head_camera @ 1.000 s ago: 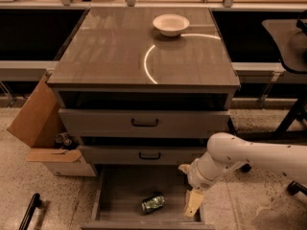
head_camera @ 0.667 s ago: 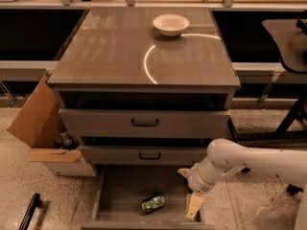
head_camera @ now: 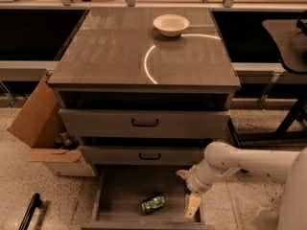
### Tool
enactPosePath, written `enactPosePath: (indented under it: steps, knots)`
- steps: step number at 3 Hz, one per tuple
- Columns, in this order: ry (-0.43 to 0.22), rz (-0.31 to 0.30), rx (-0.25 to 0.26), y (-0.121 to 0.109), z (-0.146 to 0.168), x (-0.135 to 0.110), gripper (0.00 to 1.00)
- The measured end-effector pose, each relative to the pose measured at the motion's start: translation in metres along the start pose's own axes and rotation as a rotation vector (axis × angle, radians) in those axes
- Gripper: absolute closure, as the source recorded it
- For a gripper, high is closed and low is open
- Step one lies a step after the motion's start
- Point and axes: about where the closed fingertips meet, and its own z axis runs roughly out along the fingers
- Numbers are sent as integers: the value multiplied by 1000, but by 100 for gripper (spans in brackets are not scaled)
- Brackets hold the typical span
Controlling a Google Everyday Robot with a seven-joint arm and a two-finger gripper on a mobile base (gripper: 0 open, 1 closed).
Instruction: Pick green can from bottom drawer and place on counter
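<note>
The green can (head_camera: 153,203) lies on its side on the floor of the open bottom drawer (head_camera: 120,195), near the drawer's front. My gripper (head_camera: 186,190) hangs over the right side of the drawer, to the right of the can and not touching it. It is open and empty. One pale finger (head_camera: 193,205) points down beside the can and the other (head_camera: 182,174) sits higher up. The counter (head_camera: 110,51) is the glossy grey-brown cabinet top with a curved light reflection.
A white bowl (head_camera: 171,24) stands at the back of the counter. The two upper drawers (head_camera: 144,123) are partly pulled out. An open cardboard box (head_camera: 41,128) stands on the floor at the left. A dark table and its legs (head_camera: 288,47) stand at the right.
My arm has shifted slightly, carrying the gripper a little lower over the right side of the bottom drawer. The can has not moved.
</note>
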Motion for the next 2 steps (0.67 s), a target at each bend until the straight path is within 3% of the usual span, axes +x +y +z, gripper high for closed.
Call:
enactPosePath:
  steps: [2]
  knots:
    - [7,-101,-31,-34,70,36,0]
